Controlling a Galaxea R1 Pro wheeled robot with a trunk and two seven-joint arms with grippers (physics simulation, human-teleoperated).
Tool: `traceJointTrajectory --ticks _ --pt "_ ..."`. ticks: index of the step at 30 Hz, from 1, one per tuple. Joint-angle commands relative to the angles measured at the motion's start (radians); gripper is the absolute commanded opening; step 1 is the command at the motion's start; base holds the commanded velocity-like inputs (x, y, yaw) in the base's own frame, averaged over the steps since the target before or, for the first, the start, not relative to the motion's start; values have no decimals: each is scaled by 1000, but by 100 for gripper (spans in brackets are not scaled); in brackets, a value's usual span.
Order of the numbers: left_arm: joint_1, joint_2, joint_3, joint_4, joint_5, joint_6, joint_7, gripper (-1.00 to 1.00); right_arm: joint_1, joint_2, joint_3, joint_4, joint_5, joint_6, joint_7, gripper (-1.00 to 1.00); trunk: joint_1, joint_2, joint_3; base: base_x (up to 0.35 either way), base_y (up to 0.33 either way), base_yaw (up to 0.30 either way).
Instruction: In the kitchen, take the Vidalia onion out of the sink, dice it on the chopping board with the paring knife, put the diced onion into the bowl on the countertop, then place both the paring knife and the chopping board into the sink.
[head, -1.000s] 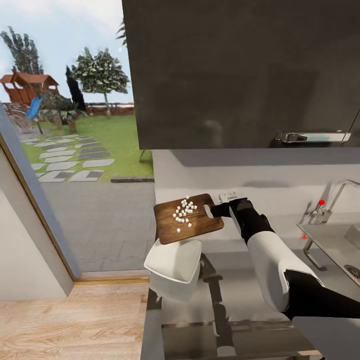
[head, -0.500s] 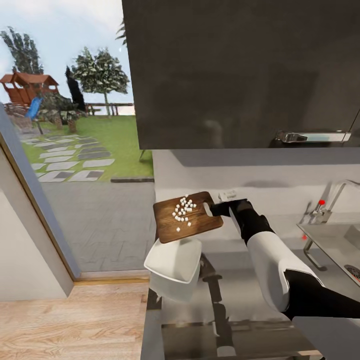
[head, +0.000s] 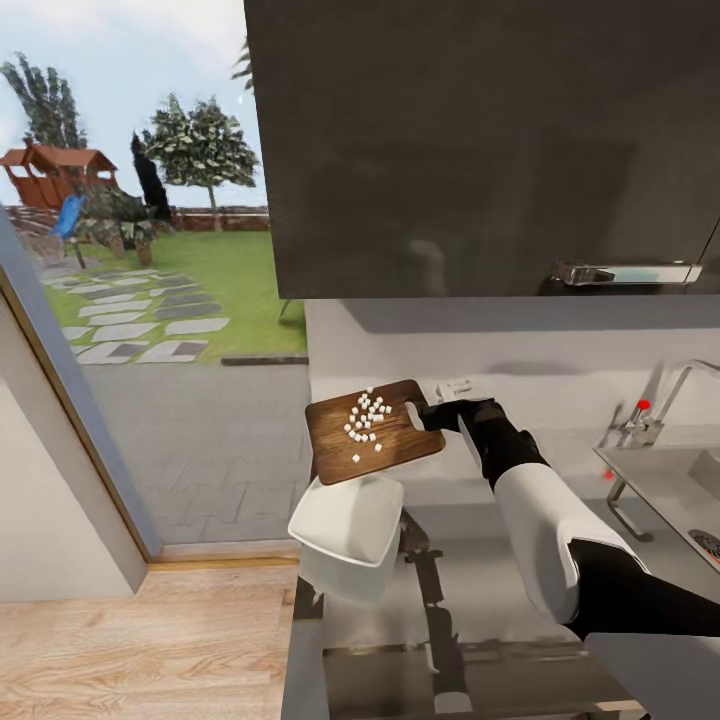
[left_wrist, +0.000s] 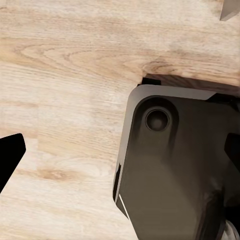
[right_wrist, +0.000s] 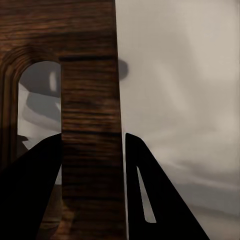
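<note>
Bowl (head: 347, 520), white, at the near left end of the countertop (head: 470, 570). Above and just behind, chopping board (head: 375, 430) aloft, tilted, diced onion (head: 365, 418) on top, slightly higher than a second ago. Right gripper (head: 432, 415) clamped on its slotted handle end. Left gripper (left_wrist: 10, 160) over wood floor (left_wrist: 65, 75); fingers' state unclear.

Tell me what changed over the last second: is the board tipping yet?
The right tool, still shut on the chopping board at its handle end, lifted it slightly; the tilt looks about the same. The diced onion stayed on the board, and the bowl below hasn't moved.
</note>
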Motion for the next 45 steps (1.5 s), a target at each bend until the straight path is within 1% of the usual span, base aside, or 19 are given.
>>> traceJointTrajectory --ticks 1,8,11,13,17,32,33,36,45 --pt "-2 0 -8 4 6 -6 1 100 -1 1 -8 -2 10 3 8 -100 1 -2 -2 0 0 0" --pt "-2 0 -9 4 6 -6 1 100 -1 -1 -8 -1 10 1 9 -100 1 -2 -2 0 0 0" --pt "-2 0 -9 4 6 -6 1 100 -1 -2 -8 11 10 -37 9 -100 1 -2 -2 0 0 0" --pt "-2 0 -9 4 6 -6 1 100 -1 -4 -8 57 11 -83 9 -100 1 -2 -2 0 0 0" --pt "-2 0 -9 4 6 -6 1 100 -1 -5 -8 76 11 -112 9 -100 1 -2 -2 0 0 0" --pt "-2 0 -9 4 6 -6 1 100 -1 -10 -9 80 11 -123 9 -100 1 -2 -2 0 0 0" --pt "-2 0 -9 4 6 -6 1 100 -1 -10 -9 80 11 -128 9 -100 1 -2 -2 0 0 0" --pt "-2 0 -9 4 6 -6 1 100 -1 -11 -9 82 11 -178 9 -100 1 -2 -2 0 0 0" --pt "-2 0 -9 4 6 -6 1 100 -1 -11 -8 83 11 -215 10 -100 1 -2 -2 0 0 0"
